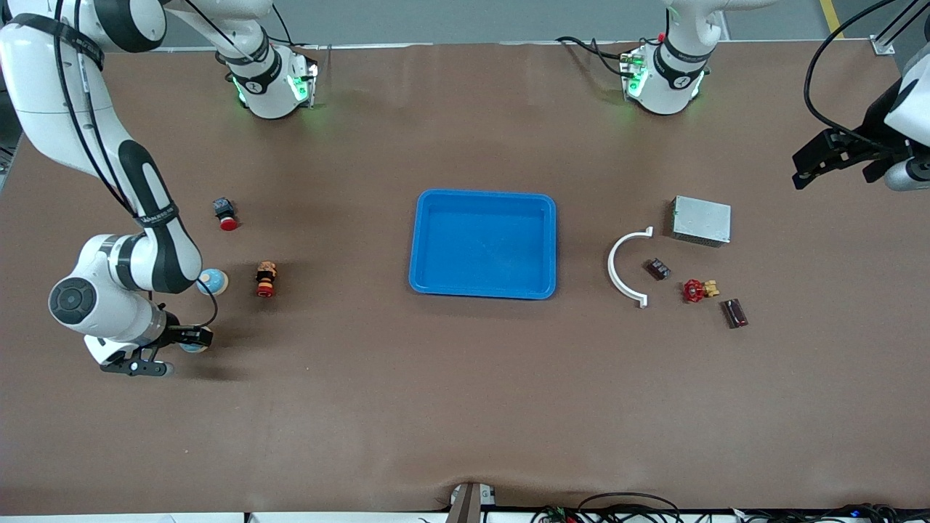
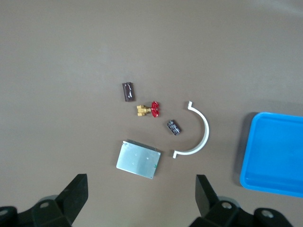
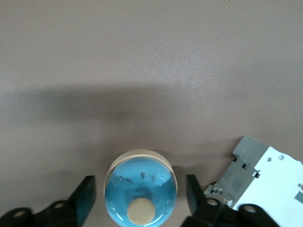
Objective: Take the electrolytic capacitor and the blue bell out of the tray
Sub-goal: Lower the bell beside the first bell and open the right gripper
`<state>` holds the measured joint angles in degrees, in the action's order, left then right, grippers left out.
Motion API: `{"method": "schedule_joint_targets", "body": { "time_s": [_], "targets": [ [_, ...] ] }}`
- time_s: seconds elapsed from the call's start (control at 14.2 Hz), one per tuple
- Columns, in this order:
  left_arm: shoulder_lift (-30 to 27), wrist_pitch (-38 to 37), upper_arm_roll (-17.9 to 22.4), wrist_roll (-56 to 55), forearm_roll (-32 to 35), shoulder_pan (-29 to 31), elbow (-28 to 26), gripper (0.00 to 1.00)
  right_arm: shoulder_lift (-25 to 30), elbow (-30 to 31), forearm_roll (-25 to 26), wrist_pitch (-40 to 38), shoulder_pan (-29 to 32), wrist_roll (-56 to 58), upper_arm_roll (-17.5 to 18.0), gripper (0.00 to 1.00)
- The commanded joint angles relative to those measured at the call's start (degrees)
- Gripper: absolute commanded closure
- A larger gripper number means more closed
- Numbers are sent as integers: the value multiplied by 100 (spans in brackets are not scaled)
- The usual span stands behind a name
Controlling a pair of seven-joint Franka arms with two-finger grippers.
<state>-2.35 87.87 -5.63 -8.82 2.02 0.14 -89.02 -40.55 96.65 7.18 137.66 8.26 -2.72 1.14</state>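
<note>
Brown table, tray (image 1: pixel 483 244) empty. Right gripper (image 3: pixel 137 203) open astride bell (image 3: pixel 140 191) near its table end — lifting crooked could topple it. Left gripper (image 2: pixel 142 196) open, waiting.

The tray (image 1: pixel 483 243) looks like smooth, glossy blue plastic. The box (image 1: pixel 701 220) is dull grey metal. The table (image 1: pixel 465 407) has a matt brown covering.
</note>
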Motion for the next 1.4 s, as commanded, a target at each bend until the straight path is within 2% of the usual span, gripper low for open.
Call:
{"method": "schedule_joint_targets", "body": {
  "time_s": [0.0,0.63,1.05,1.33],
  "targets": [
    [-90,-156,36,161,-245,-14,-63,0,3,12,46,59,80,-62,79,0],
    [-169,-191,27,126,-175,-14,-20,0,108,-6,55,-64,36,-53,79,0],
    [-213,-200,-87,29,-175,-23,-11,0,635,-59,64,-1012,-26,-44,105,0],
    [-170,-183,-131,20,-166,-23,-2,0,1083,-242,73,-1934,-131,-53,105,0]
  ]
}}
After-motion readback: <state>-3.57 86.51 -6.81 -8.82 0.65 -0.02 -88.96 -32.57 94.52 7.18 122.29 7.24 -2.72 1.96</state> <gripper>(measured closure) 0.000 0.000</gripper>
